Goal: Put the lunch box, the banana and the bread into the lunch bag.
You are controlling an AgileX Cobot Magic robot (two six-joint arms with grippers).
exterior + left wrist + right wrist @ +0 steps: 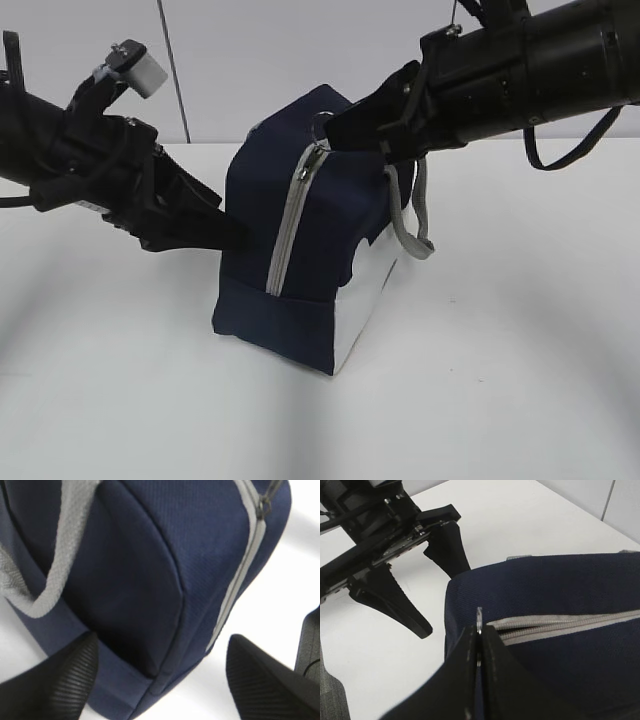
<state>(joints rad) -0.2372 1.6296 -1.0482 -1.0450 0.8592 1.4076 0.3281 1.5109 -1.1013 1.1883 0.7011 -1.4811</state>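
Right hand (479, 645) pinched on lunch bag (300, 250) zip ring (479, 617), top.

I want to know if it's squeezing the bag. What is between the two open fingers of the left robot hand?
In the left wrist view, the lunch bag's navy end sits between the open left gripper's fingers; white table shows beside it.

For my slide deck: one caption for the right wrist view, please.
Right gripper shut on the metal ring pull of the navy-blue fabric lunch bag, left gripper open beside it.
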